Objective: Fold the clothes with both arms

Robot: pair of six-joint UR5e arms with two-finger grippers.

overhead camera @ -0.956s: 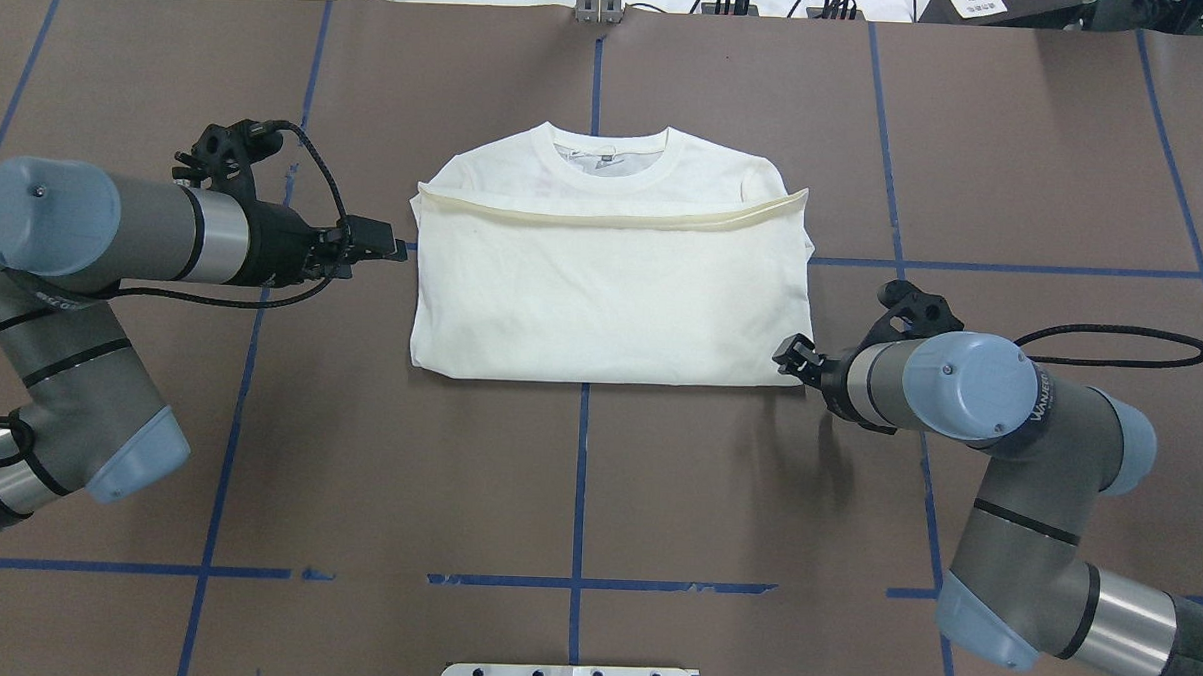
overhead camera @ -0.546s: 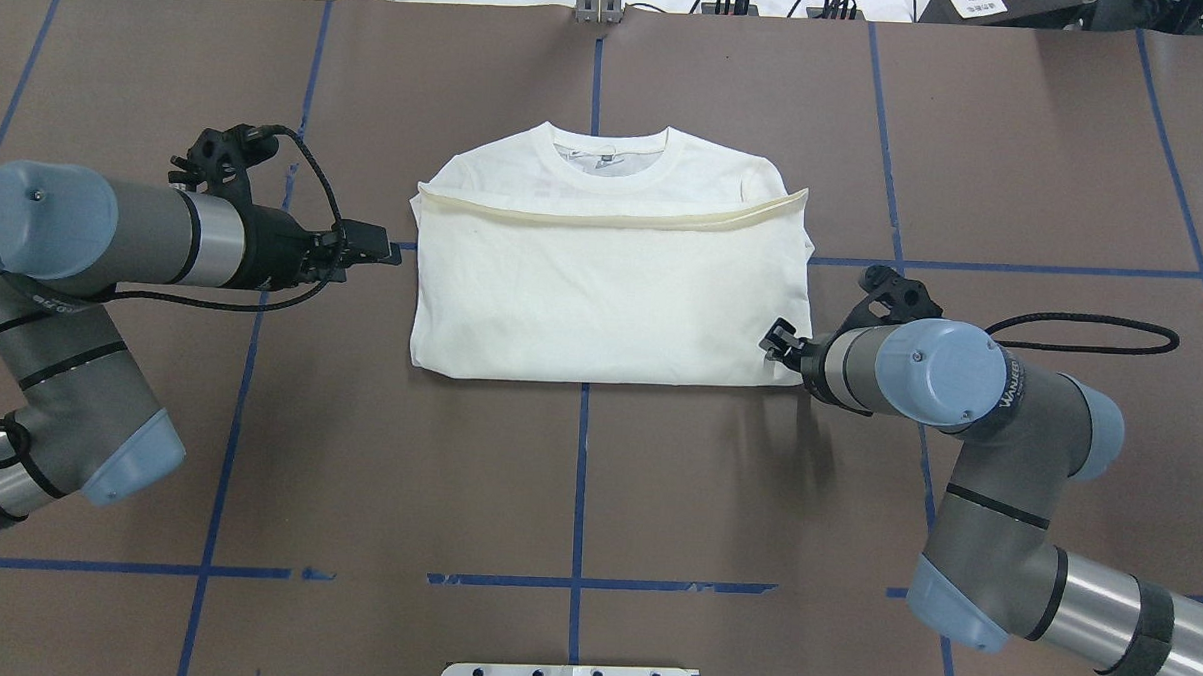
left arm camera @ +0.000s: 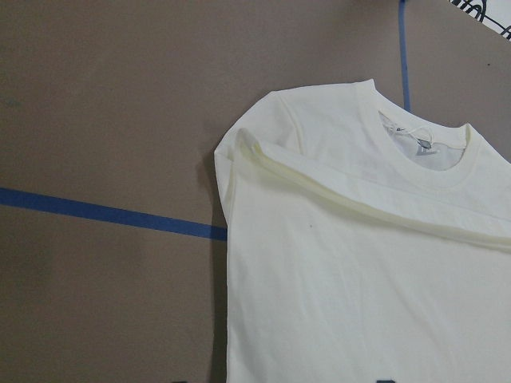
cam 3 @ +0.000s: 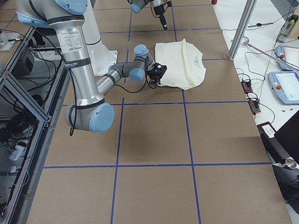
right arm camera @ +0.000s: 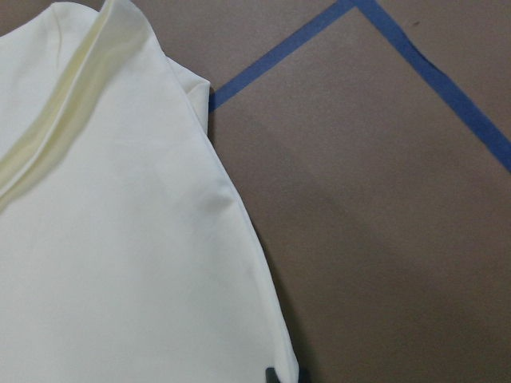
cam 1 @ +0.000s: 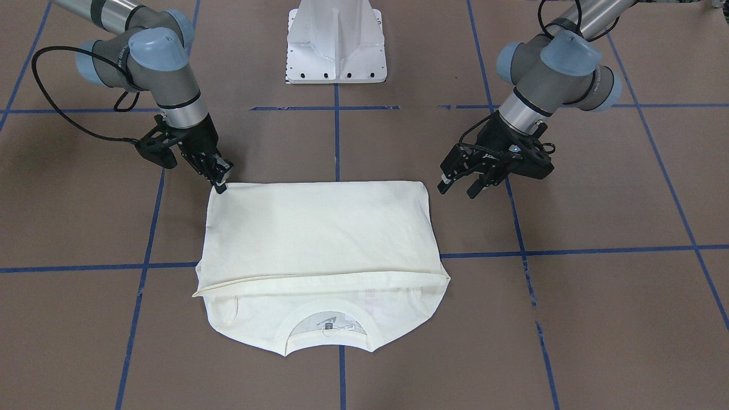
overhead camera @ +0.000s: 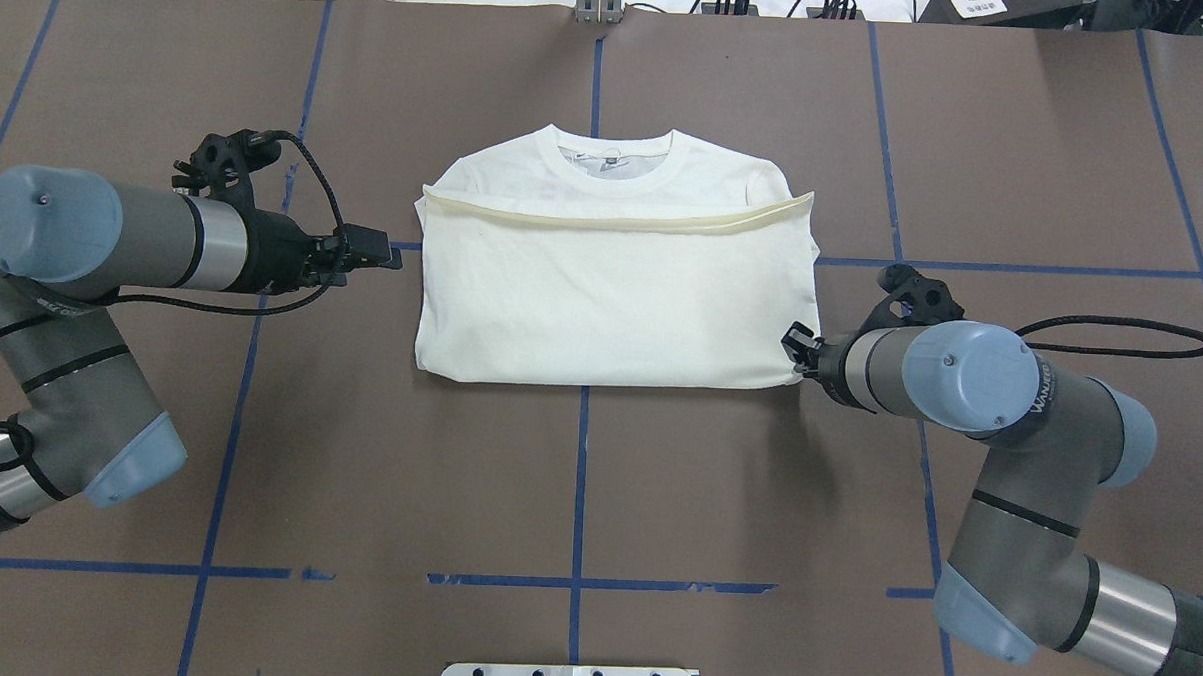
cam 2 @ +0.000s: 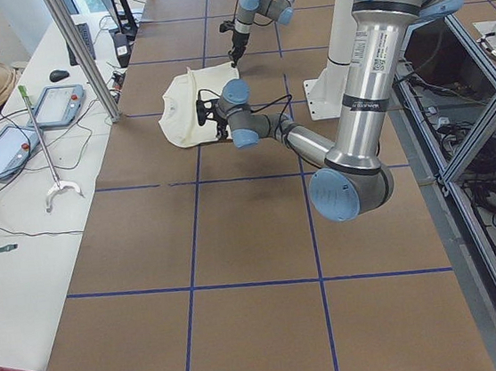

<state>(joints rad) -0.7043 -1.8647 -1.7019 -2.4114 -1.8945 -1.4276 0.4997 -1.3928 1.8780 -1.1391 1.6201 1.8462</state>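
On table, centre, shirt: folded flat, long axis running left–right.
Left gripper: fingers spread, just beside shirt's left edge, not touching.
Right gripper: tips pressed together at near right corner, apparently pinching it.
Judgement: right is already on the cloth; left has a gap to close.

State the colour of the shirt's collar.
Cream collar, matching the shirt; clearest in the left wrist view.
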